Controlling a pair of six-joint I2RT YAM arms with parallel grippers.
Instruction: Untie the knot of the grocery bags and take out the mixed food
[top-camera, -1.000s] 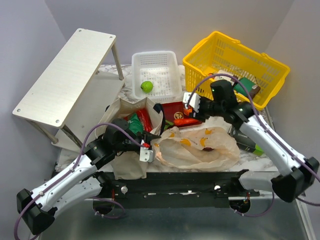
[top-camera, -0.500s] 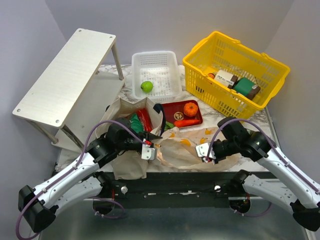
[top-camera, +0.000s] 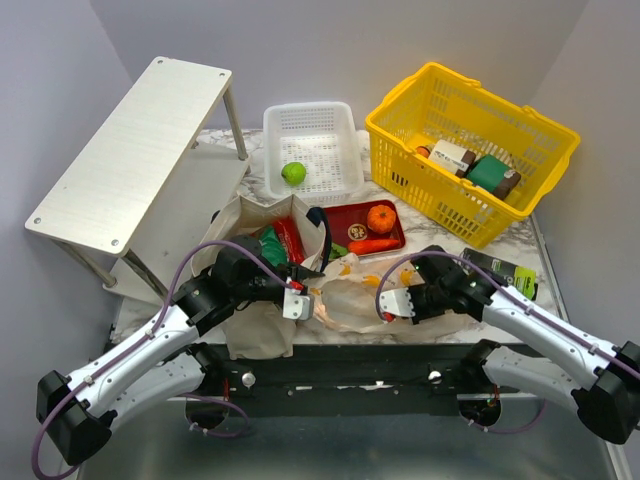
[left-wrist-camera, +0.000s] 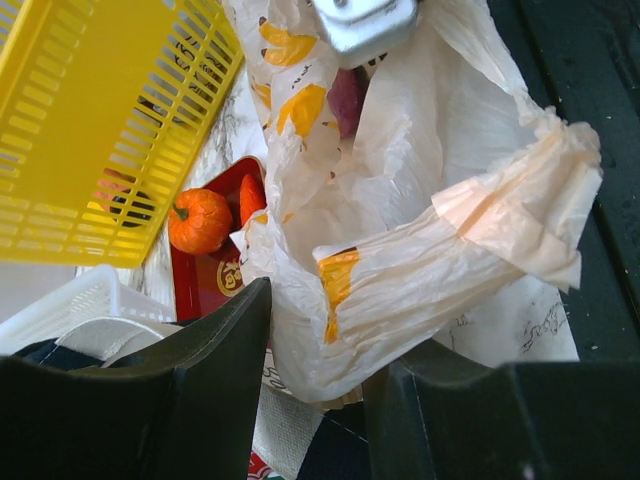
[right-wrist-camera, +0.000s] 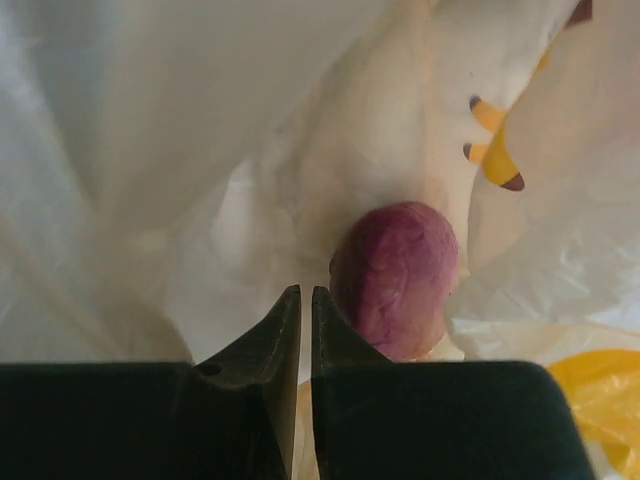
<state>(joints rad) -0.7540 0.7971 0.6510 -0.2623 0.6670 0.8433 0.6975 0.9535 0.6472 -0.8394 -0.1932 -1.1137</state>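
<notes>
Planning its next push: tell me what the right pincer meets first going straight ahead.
The right pincer likely meets the plastic bag film first; the purple onion sits just right of that line, depth unclear.

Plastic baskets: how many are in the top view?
2. A white plastic mesh basket stands at the back centre, with a green apple in it; a yellow plastic mesh basket sits at the back right, holding boxes. No others show.

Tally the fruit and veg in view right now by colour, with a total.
Orange: 2, the pumpkin and the carrot, both on the red tray
Green: 1, the apple
Purple: 1, the onion, inside the plastic bag
Total: 4
</notes>
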